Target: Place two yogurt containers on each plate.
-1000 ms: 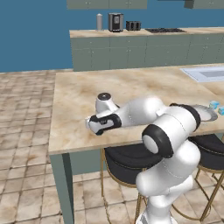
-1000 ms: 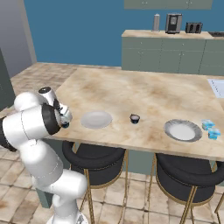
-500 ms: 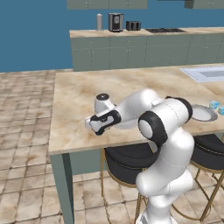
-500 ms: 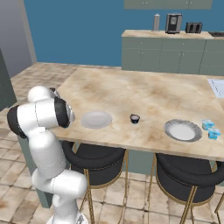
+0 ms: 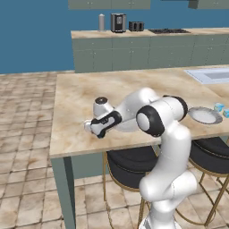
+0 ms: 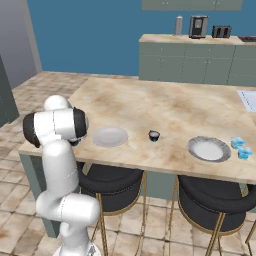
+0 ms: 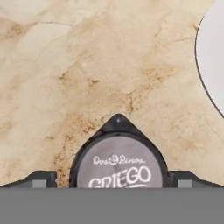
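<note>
The white arm rises from the base at the near edge of the table (image 5: 76, 103), folds at a dark elbow joint, and reaches low and to the left, so that its forearm lies almost level just above the marble top and the gripper (image 5: 91, 127) hangs close over the table's near left part. In the hand view the gripper (image 7: 112, 181) looks straight down at the surface, and between its two dark fingertips (image 7: 40, 179) sits a dark yogurt cup (image 7: 118, 164) with a pale grey lid printed with lettering; a gap shows at the cup's left side, so the gripper is not yet closed on it. The cup rests on the table. The rim of the left plate (image 7: 212, 61) curves in at the right edge of that view, just beside the cup and apart from it. In the right base view this left plate (image 6: 110, 136) lies bare near the arm's shoulder, a second dark cup (image 6: 154, 135) stands upright on the table between the two plates, and the right plate (image 6: 208, 149) lies well to the right with the two light blue cups (image 6: 241, 148) just beside it on its right, off the plate.
</note>
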Motion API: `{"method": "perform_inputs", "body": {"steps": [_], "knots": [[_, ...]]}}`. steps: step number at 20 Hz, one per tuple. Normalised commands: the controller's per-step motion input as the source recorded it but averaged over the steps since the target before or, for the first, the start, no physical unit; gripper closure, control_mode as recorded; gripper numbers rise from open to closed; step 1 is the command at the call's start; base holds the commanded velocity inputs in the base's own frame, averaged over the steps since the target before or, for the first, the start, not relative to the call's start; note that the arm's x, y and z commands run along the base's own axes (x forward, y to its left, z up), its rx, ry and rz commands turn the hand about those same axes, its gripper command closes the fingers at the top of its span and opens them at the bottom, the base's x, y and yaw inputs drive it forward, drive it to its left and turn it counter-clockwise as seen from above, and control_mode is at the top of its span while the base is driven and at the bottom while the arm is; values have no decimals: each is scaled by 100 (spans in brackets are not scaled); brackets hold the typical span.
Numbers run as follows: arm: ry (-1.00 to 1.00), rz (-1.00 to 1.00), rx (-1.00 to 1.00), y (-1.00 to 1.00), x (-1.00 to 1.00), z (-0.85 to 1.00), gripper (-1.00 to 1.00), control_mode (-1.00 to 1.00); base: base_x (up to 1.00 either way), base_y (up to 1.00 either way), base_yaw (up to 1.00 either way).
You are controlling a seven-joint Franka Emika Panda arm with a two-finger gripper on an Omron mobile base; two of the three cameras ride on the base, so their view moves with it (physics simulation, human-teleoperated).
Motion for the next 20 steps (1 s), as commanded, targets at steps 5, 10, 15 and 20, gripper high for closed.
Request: {"method": "perform_inputs", "body": {"steps": [5, 10, 15, 20], "knots": [[2, 0, -6, 7, 12, -36, -100, -100, 0, 0, 0], [1, 0, -6, 0, 0, -34, -100, -100, 0, 0, 0], [0, 0, -2, 0, 0, -21, 100, -100, 0, 0, 0], [-1, 0, 0, -6, -2, 3, 100, -100, 0, 0, 0]]}}
